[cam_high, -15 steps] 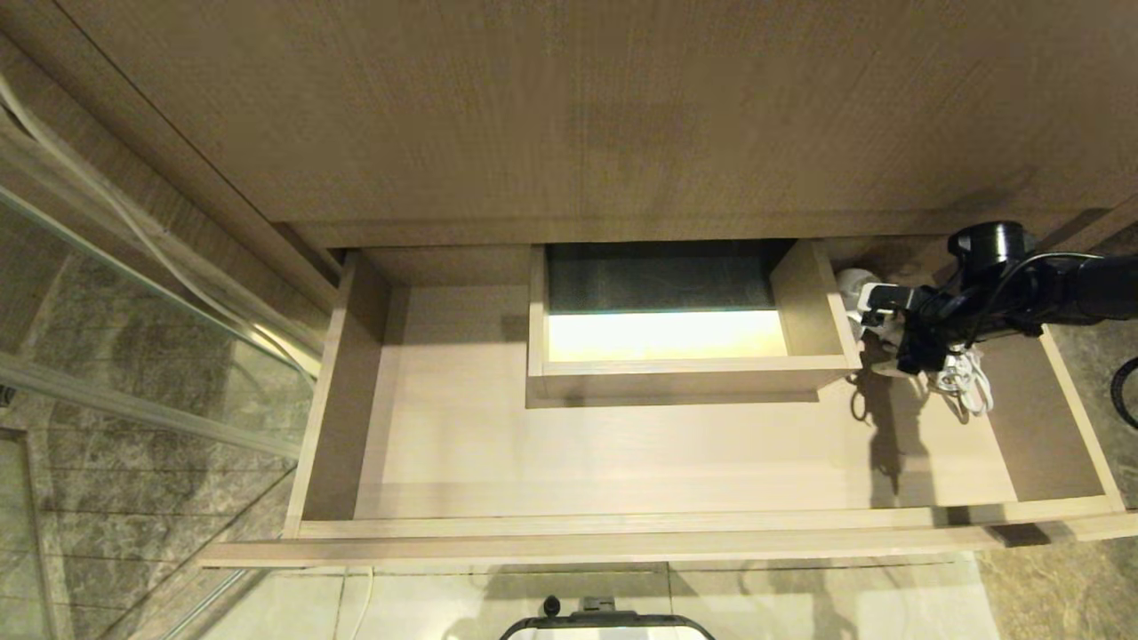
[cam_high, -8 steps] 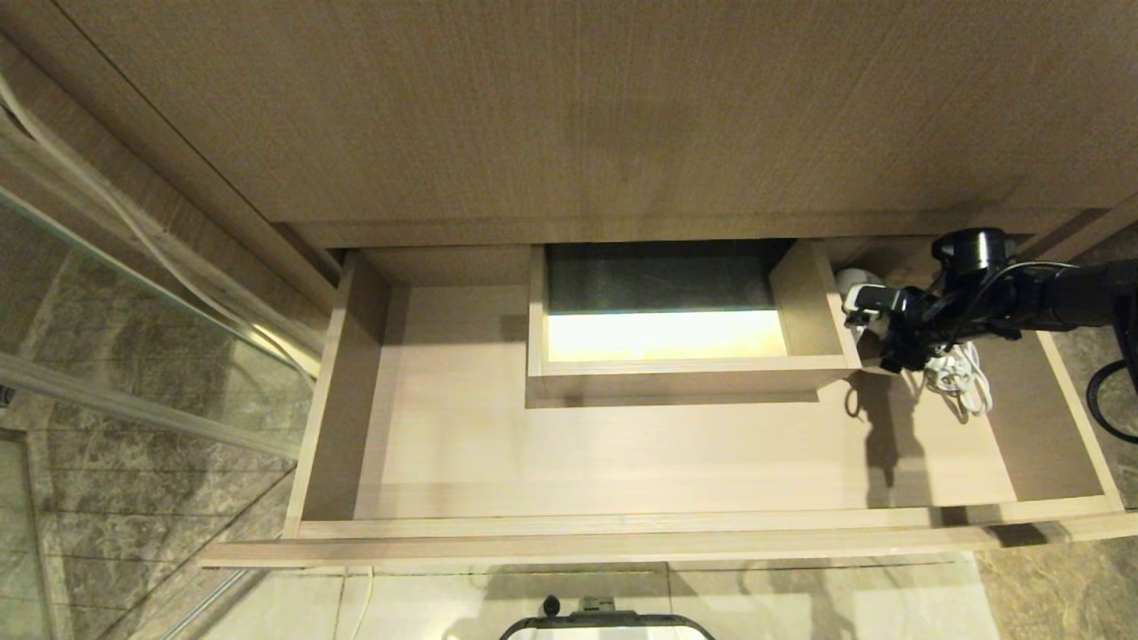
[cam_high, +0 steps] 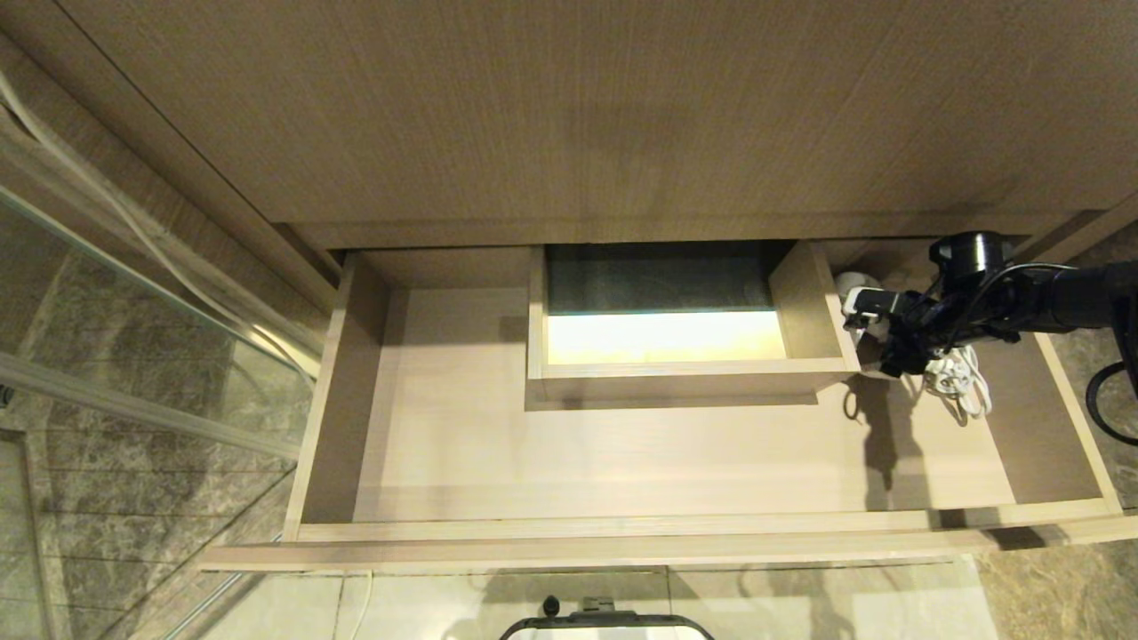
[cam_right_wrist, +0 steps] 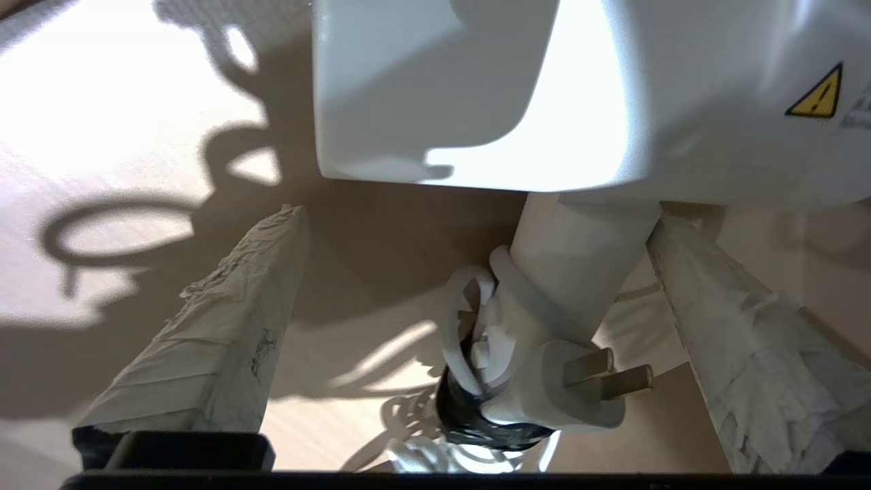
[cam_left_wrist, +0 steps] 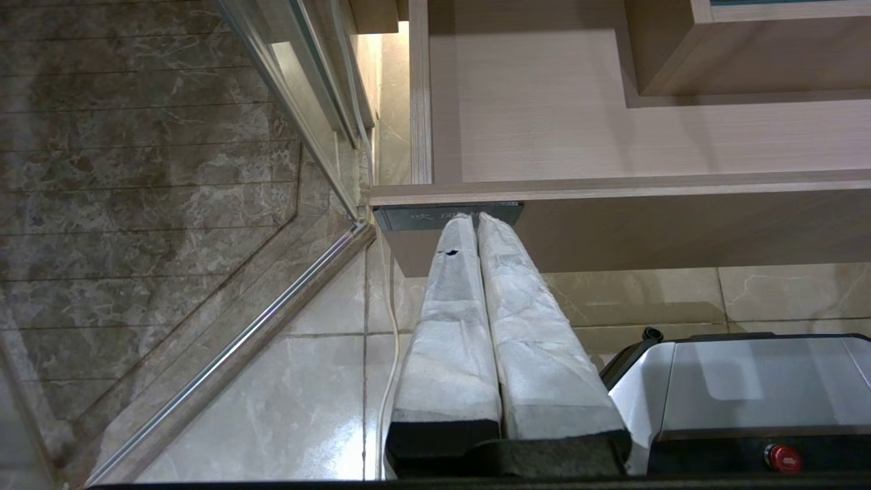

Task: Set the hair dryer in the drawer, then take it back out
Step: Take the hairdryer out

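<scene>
Right tool [cam_right_wrist: 469,286] wide open astride hair dryer [cam_right_wrist: 544,95] (nothing gripped) in drawer [cam_high: 622,524].

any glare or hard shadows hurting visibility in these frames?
Head view: boxed cutout in the drawer glows bright; the right gripper casts a dark shadow on the drawer bottom. Right wrist view: hair dryer half washed out, sharp shadows. Left wrist view: evenly lit.

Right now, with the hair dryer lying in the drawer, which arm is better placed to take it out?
The right. Its gripper is open over the hair dryer, fingers on either side of the handle, at the drawer's right rear. The left gripper is shut, outside below the drawer front.
</scene>
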`<state>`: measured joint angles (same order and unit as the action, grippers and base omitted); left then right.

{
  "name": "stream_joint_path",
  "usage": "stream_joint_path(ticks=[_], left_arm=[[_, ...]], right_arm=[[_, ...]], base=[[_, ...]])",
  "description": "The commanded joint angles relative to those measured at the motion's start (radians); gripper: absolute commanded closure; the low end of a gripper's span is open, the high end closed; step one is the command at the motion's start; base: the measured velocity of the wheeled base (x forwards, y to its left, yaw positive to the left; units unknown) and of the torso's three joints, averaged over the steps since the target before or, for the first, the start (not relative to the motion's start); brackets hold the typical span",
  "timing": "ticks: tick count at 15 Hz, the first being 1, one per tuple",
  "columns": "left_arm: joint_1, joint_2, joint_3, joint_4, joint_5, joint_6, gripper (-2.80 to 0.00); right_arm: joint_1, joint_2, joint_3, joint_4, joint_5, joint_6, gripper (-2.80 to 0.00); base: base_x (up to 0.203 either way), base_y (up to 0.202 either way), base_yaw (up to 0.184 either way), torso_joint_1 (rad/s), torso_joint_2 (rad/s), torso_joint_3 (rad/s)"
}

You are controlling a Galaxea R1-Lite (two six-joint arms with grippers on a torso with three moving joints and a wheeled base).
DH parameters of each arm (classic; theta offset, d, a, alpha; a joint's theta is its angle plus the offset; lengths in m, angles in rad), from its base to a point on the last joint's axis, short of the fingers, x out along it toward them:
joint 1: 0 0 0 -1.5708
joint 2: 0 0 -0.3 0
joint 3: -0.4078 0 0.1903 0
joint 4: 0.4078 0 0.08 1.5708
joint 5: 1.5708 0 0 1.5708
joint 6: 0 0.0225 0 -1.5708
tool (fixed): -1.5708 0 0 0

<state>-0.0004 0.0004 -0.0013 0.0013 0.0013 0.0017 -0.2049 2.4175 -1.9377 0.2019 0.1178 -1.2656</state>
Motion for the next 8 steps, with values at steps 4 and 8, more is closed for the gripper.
stream_joint_path(ticks=[4, 8], left_arm=[[0.000, 0.001, 0.000, 0.000, 0.000, 0.000, 0.00], [0.000, 0.000, 0.000, 0.000, 0.000, 0.000, 0.00]], right_arm=[[-0.002, 0.020, -0.003, -0.002, -0.021, 0.018, -2.80], [-0.002, 0.018, -0.003, -0.006, -0.023, 0.023, 0.00]], base=[[0.000, 0.000, 0.000, 0.000, 0.00, 0.000], [0.000, 0.000, 0.000, 0.000, 0.00, 0.000]])
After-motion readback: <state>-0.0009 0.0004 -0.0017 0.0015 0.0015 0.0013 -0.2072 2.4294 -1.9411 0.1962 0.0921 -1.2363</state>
